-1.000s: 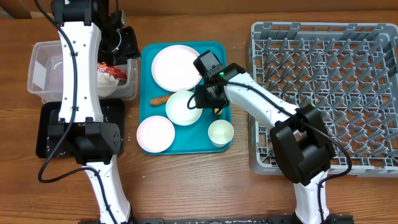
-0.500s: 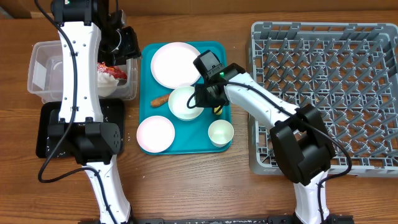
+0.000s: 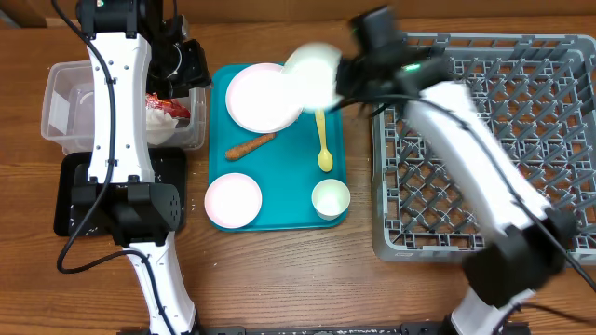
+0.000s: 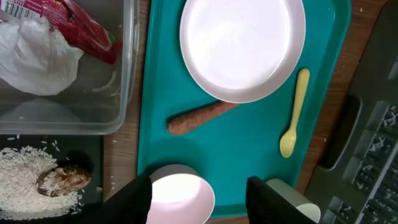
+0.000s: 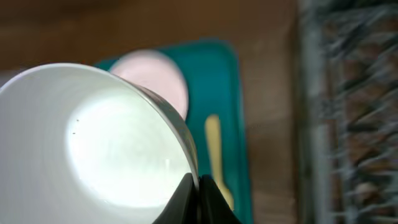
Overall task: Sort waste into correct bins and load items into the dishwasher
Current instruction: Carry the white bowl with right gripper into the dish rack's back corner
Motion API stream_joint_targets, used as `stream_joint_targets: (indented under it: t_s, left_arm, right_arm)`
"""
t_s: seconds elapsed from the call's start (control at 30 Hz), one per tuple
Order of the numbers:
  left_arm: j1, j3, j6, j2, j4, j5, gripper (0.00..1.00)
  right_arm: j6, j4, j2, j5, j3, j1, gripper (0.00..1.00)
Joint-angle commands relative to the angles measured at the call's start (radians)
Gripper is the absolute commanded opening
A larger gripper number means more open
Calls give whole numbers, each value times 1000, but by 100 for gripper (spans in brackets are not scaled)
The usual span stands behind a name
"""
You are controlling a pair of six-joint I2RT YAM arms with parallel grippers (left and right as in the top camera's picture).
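Observation:
My right gripper (image 3: 341, 78) (image 5: 198, 186) is shut on the rim of a white bowl (image 3: 310, 71) (image 5: 112, 137), held in the air over the teal tray's far right corner, next to the grey dish rack (image 3: 494, 140). The tray holds the pale plate (image 3: 264, 97) (image 4: 242, 46), the carrot (image 3: 250, 146) (image 4: 202, 117), the yellow spoon (image 3: 322, 140) (image 4: 293, 112), another bowl (image 3: 233, 199) and the cup (image 3: 331, 198). My left gripper (image 3: 183, 61) (image 4: 199, 186) is open and empty, by the clear tub (image 3: 70, 102).
The clear tub holds the red wrapper (image 4: 81, 25) and the white napkin (image 4: 37, 53). The black tray (image 4: 18, 140) holds rice (image 4: 25, 165) and the brown lump (image 4: 64, 178). My left arm covers much of the tub and black tray from overhead.
My right gripper has lifted the white bowl off the middle of the teal tray and swung it up and right toward the rack. The spoon now lies uncovered.

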Motion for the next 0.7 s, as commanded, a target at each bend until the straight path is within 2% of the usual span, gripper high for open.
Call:
stream_joint_targets:
  t_s: [0.0,0.23,0.3,0.33,0.47,0.67]
  left_arm:
    - [-2,18,9,-12,2,8,52]
    - [-2,18,4,-12,8,8,52]
    - [-2,18,4,-12,8,8,52]
    - [-2,18,4,-11,8,8,52]
    - [-1,18,4,-11,11,8,53]
    - [-2,18,5,-12,16,8,54]
  right_arm:
    - [-4,9,-30,316,28,-50,4]
    - [-29,113,8,861,24,-78,4]
    - [-128,170,32,963,19,-78,4]
    - [-223,208,55,1019,19,-78,4]
    - [-388,272,125,1197,19,-76,4]
    - [-686,373,230,1229,19,-70,4]
